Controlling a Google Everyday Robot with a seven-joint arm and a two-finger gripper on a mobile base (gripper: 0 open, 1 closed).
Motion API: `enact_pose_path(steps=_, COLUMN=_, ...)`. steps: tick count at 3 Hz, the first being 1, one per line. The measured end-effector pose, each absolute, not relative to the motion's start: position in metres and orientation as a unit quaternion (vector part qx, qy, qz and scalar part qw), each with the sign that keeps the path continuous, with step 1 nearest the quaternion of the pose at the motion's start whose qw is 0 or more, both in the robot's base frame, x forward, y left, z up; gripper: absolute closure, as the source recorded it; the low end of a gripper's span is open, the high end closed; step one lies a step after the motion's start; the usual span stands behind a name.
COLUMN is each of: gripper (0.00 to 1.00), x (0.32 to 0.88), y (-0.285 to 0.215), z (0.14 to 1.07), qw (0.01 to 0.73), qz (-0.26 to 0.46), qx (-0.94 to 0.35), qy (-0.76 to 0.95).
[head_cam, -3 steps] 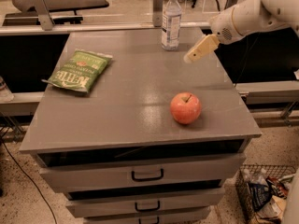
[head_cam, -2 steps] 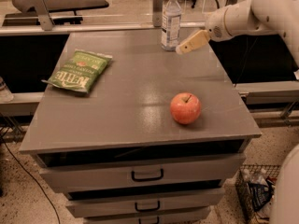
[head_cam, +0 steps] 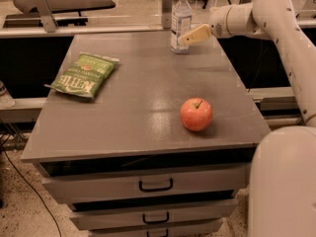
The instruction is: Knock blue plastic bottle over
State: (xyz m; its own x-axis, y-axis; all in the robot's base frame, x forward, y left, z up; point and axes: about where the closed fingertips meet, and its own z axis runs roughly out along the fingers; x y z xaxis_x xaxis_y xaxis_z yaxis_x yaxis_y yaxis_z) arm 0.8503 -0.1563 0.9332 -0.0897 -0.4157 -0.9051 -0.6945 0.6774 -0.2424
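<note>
The blue plastic bottle (head_cam: 180, 22) stands upright near the far edge of the grey cabinet top (head_cam: 138, 98). It is clear, with a white cap and a pale label. My gripper (head_cam: 188, 37) comes in from the right on the white arm. Its cream fingertips reach the bottle's right side at about label height, touching or nearly touching it.
A red apple (head_cam: 196, 114) sits near the front right of the top. A green chip bag (head_cam: 83, 75) lies at the left. Drawers with dark handles (head_cam: 155, 185) face front. The robot's white body (head_cam: 284, 181) fills the lower right. A rail and glass panel run behind the cabinet.
The gripper has moved left toward the bottle, from right of it to its right side. The bottle still stands upright.
</note>
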Motion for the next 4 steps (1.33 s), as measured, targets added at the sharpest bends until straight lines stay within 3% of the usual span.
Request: enact_pose_path(steps=4, gripper=0.0, x=0.885, y=-0.101, z=0.937, qw=0.563, qz=0.199, qx=-0.344, qy=0.725)
